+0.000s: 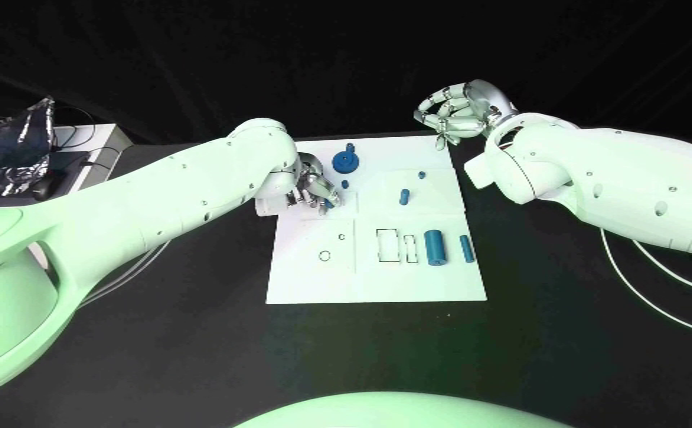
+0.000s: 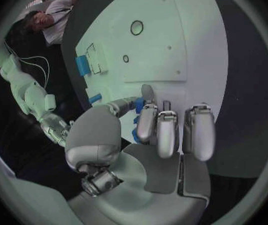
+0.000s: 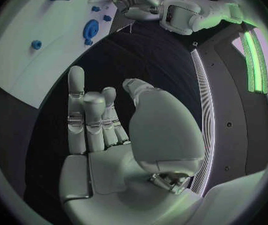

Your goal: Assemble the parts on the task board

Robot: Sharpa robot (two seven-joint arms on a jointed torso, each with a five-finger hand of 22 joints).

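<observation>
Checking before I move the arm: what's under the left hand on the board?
Under the silver left hand, a small blue part peeks out between its fingers over the white task board. Whether it's actually gripped is hidden by the fingers.

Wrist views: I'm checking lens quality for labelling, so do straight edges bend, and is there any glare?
Left wrist view: the task board edges bow strongly. Right wrist view: the board edge curves too, with bright strip glare at the rim. Head view: board edges straight.
</observation>
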